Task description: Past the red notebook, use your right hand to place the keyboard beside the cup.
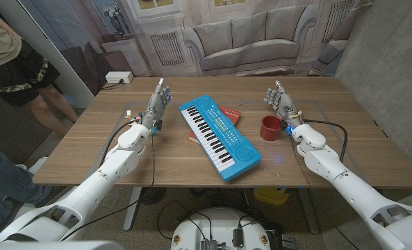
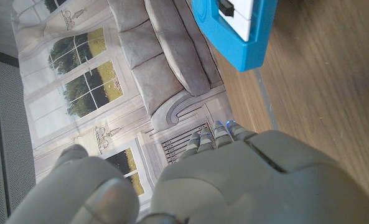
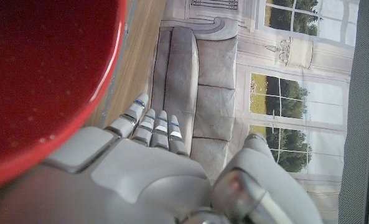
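The right hand (image 1: 281, 101) hovers above the desk (image 1: 157, 156) with fingers apart and pointing toward the far edge, holding nothing. The red cup (image 1: 270, 127) sits just beside it, toward the desk's middle. Bare wood lies between the cup and the blue keyboard (image 1: 218, 135), which rests diagonally across the centre, its far part lying over the red notebook (image 1: 228, 115). The left hand (image 1: 158, 104) hovers likewise, fingers spread and empty, near the keyboard's far corner, with open desk around it.
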